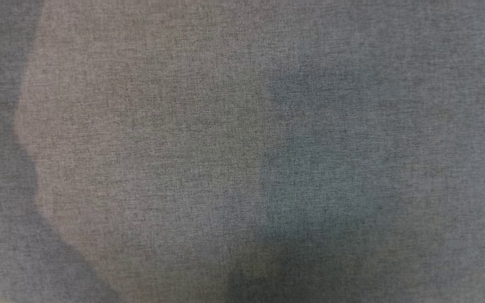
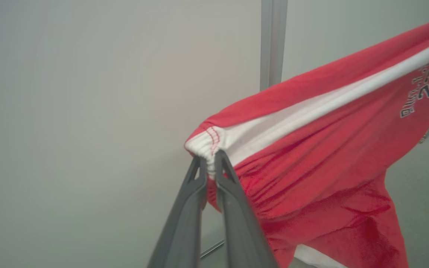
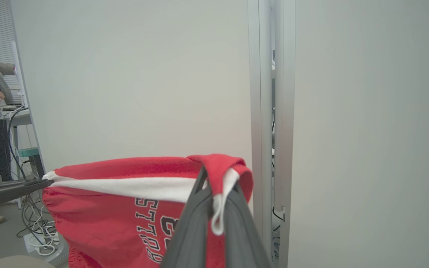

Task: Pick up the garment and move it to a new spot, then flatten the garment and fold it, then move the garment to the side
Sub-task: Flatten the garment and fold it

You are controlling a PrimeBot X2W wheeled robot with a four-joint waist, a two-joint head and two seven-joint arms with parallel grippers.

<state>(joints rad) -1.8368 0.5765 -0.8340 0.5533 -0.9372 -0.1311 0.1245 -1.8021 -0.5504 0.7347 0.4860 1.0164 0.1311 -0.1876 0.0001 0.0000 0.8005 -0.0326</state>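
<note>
Red white-striped garment (image 2: 322,156) hangs stretched aloft.

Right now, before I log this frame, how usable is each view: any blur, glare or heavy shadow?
Head view: soft, low-contrast grey woven surface with blotchy shadows, nothing crisp. Left wrist view: evenly lit, garment and left gripper sharp, no glare. Right wrist view: equally crisp, flat light, lettering readable.

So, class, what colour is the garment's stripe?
The stripe is white; the left wrist view shows it best.
</note>
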